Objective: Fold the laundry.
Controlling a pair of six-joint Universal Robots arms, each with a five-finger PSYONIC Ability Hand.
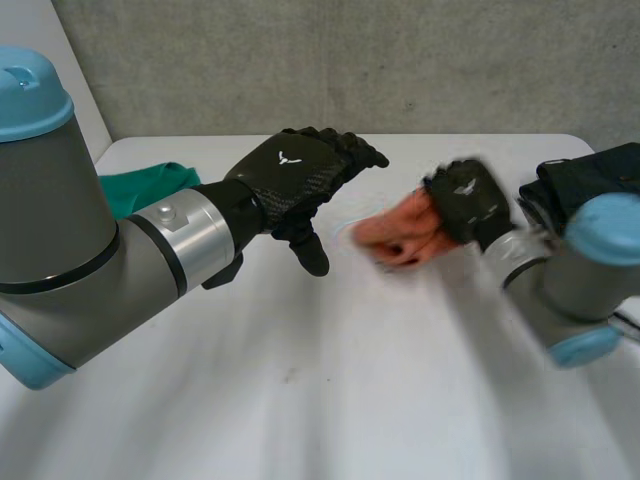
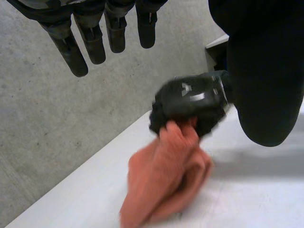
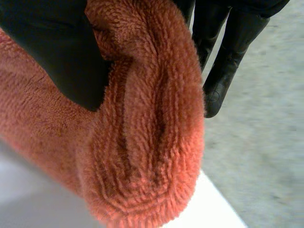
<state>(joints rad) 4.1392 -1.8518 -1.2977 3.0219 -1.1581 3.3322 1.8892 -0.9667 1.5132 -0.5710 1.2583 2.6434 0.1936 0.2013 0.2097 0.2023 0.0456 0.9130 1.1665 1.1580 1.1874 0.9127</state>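
An orange terry cloth (image 1: 400,235) is bunched up over the middle of the white table (image 1: 300,400). My right hand (image 1: 468,200) is shut on one end of it, and the rest hangs in the air above the tabletop. In the right wrist view the thumb lies over the cloth, with the fingers (image 3: 228,61) behind it. My left hand (image 1: 290,180) hovers open to the left of the cloth, holding nothing. In the left wrist view its straight fingers (image 2: 80,42) point toward the right hand (image 2: 187,102) and the cloth (image 2: 164,180).
A green cloth (image 1: 145,185) lies at the table's left side behind my left arm. A dark garment (image 1: 590,175) is piled at the far right behind my right arm. A grey wall runs along the table's far edge.
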